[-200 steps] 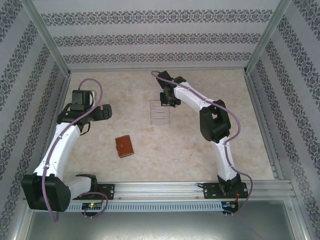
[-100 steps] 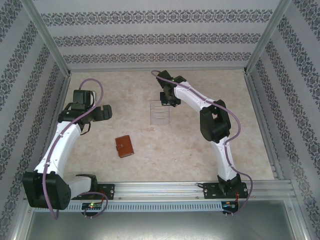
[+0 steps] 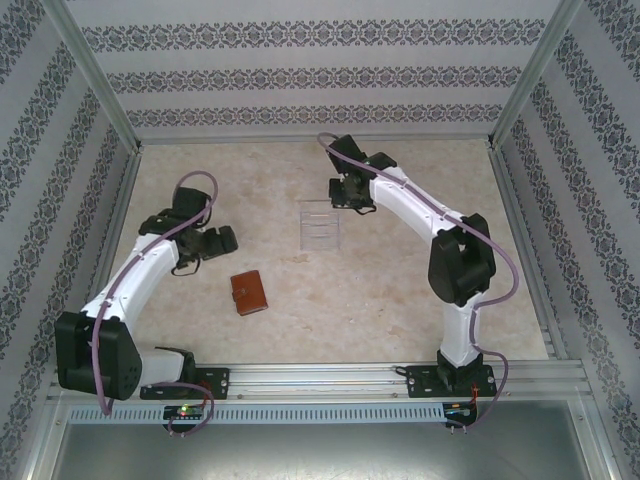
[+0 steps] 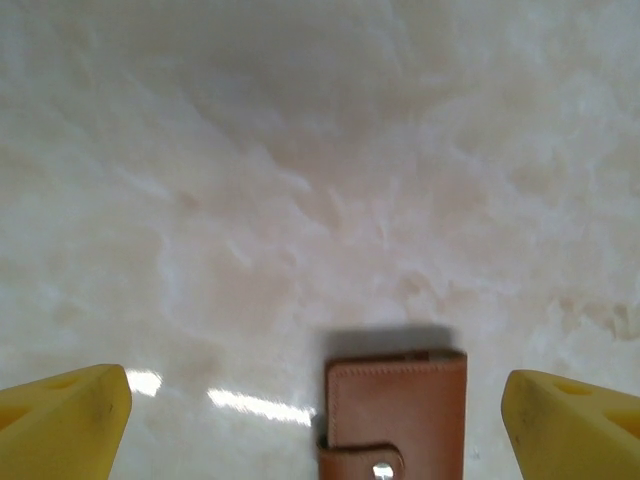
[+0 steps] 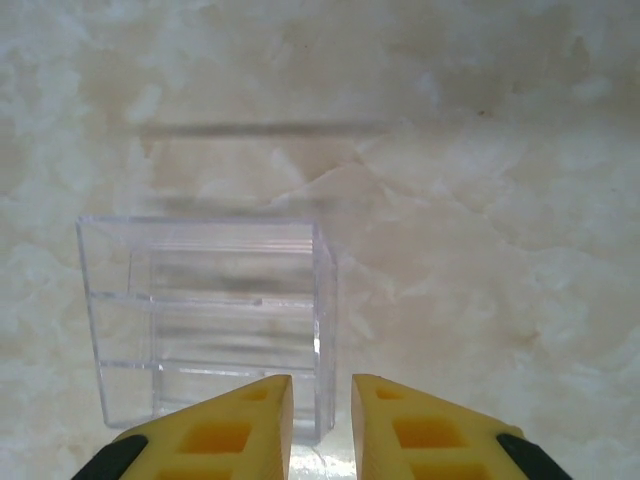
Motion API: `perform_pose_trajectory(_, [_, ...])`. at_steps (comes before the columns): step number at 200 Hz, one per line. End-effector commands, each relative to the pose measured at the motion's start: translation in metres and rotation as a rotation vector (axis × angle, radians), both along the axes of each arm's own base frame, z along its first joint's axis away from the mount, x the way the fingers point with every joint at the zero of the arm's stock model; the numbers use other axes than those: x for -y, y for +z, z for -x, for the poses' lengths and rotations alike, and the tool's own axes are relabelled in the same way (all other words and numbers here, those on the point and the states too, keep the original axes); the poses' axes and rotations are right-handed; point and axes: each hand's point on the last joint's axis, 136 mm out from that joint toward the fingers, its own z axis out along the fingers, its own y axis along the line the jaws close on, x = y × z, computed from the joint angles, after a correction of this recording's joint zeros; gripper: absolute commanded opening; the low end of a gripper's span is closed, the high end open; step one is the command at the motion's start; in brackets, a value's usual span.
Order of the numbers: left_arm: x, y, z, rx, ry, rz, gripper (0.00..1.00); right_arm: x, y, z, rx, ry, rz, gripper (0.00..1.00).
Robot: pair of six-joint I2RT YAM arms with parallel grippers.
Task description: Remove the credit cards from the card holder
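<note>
The card holder (image 3: 248,293) is a reddish-brown leather wallet lying folded shut on the marble-look table, its strap snapped down. In the left wrist view the card holder (image 4: 397,410) sits low in the picture, nearer the right finger. My left gripper (image 3: 218,245) hovers just left of and behind it, open wide (image 4: 315,405) with nothing between its yellow fingers (image 4: 70,410). The credit cards are hidden. My right gripper (image 3: 347,194) is at the back, beside the clear tray; its jaws (image 5: 321,395) stand a narrow gap apart and hold nothing.
A clear plastic slotted tray (image 3: 320,226) stands mid-table, and its right wall (image 5: 325,310) lies just beyond my right fingertips. Patterned walls and metal posts (image 3: 515,200) enclose the table. An aluminium rail (image 3: 330,378) runs along the near edge.
My left gripper has swung nearer and to the right, towards the card holder. The right arm's elbow has shifted right and its jaws have parted a little.
</note>
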Motion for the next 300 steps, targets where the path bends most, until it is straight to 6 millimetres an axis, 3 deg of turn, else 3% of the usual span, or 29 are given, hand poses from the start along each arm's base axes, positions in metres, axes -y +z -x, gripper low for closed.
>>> perform_pose_trajectory(1, [0.018,-0.016,0.027,-0.093,0.064,0.046,0.96,-0.001,0.008,0.007,0.023,0.006,-0.033,0.24])
perform_pose_trajectory(68, [0.062,-0.062,0.057,-0.212,0.039,0.057,0.97,0.018,0.004,0.023,0.029,0.005,-0.074,0.26])
perform_pose_trajectory(144, [0.084,-0.092,0.057,-0.302,-0.036,0.059,0.97,0.038,-0.002,0.029,0.02,-0.015,-0.09,0.27])
perform_pose_trajectory(190, [0.081,-0.097,0.055,-0.326,-0.062,0.016,0.94,0.039,-0.005,0.029,0.011,-0.012,-0.093,0.28])
perform_pose_trajectory(225, [0.081,-0.099,0.054,-0.339,-0.076,0.006,0.84,0.039,-0.005,0.029,0.013,-0.008,-0.09,0.28])
perform_pose_trajectory(300, [0.092,-0.083,0.05,-0.328,-0.119,0.009,0.73,0.04,-0.001,0.035,0.018,-0.007,-0.097,0.28])
